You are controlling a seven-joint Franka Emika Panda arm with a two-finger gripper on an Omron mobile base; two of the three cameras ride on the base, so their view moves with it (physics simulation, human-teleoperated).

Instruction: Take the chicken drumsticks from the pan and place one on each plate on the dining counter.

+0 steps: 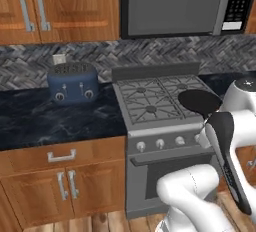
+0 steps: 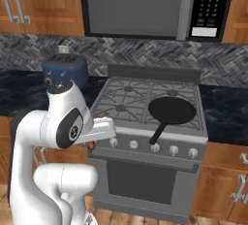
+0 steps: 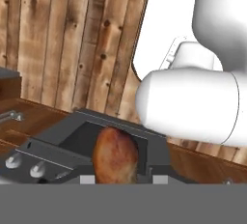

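Golden-brown, lumpy roasted chicken drumstick [image 3: 115,154] sits pinched in my hand [image 3: 116,179], which is closed onto its thick middle, hanging in front of the grey oven door with wooden floor beyond. Right of that, the round black frying pan [image 2: 172,110] rests on the stove's front-right burner and looks bare. I judge the meat light, soft and greasy, so the fat middle gives the surest hold.

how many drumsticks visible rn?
1. One chicken drumstick sits at the gripper, in front of the stove. The pan on the stove looks empty; the other drumstick may be hidden.
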